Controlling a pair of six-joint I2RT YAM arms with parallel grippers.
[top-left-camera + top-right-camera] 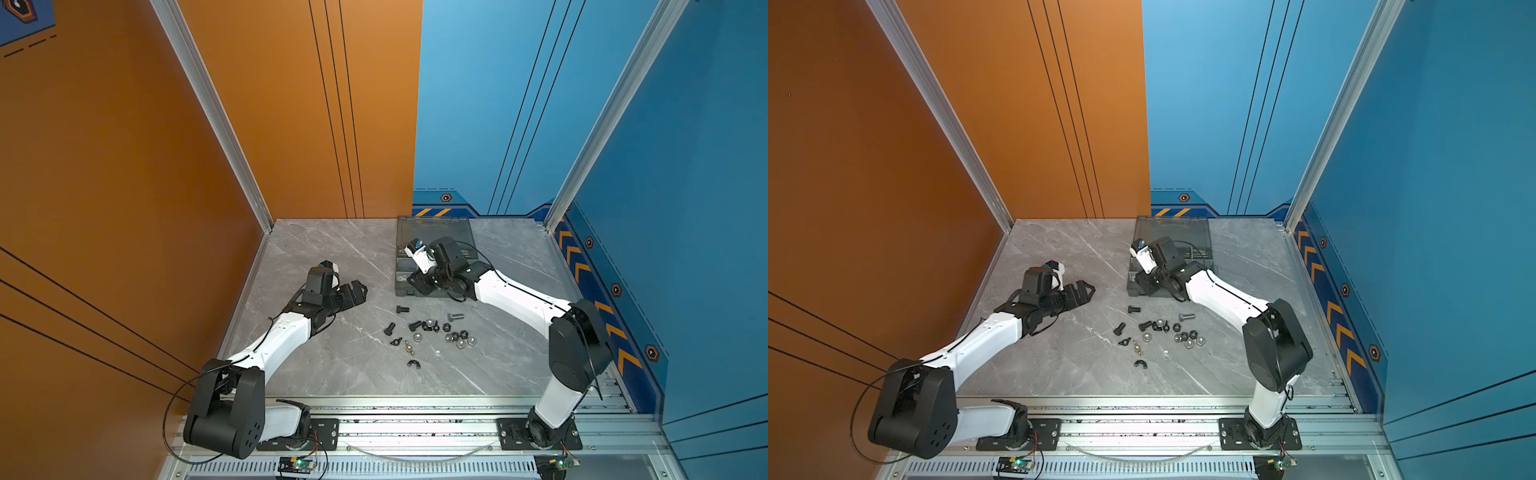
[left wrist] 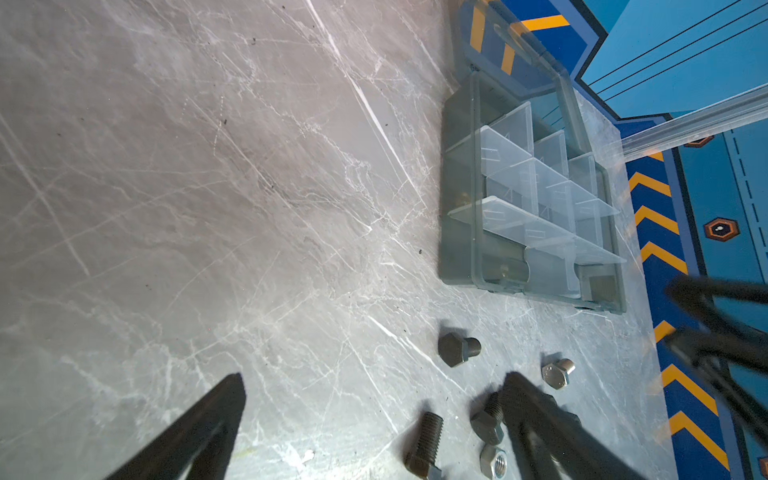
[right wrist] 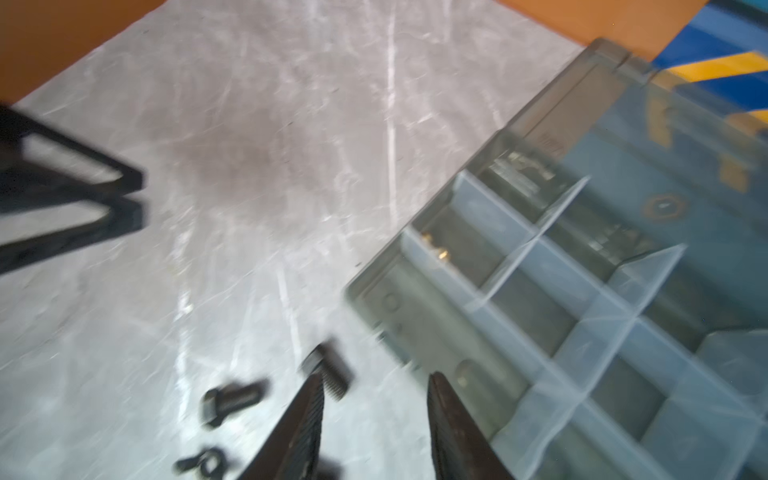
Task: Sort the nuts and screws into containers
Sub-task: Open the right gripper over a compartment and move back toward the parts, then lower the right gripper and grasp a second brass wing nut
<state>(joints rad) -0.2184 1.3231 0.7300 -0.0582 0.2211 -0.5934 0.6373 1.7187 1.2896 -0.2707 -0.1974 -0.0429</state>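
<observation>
Underneath everything, table (image 1: 332, 257): flat grey slab, marble-veined with pale streaks and fine scuffs.
Organizer case (image 1: 434, 232): smoky-grey translucent plastic, rectangular. It sat at the table's far edge, right of centre, with its hinged lid open towards the back.
Containers (image 2: 552, 195): small rectangular cells split by clear, frosted dividers. One cell on the side facing the left arm held a small brass-gold piece (image 3: 434, 245), too blurred to name.
Left gripper (image 1: 360, 292): matte black fingers spread wide and empty over bare table, left of the case and apart from the loose parts.
Right gripper (image 3: 376, 376): black serrated fingers parted partway, nothing between them. It was at the case's near left corner, one tip beside a black screw and one over the case rim.
Screws (image 1: 402, 309): stubby matte-black hex heads with threaded shanks, plus one silver screw (image 1: 456, 316), all lying loose on the table in front of the case.
Nuts (image 1: 457, 336): small hexagonal rings, black and silver, clustered just nearer than the screws.
Wing nuts (image 1: 395, 342): black ones and a brass one, beside that cluster on its left.
</observation>
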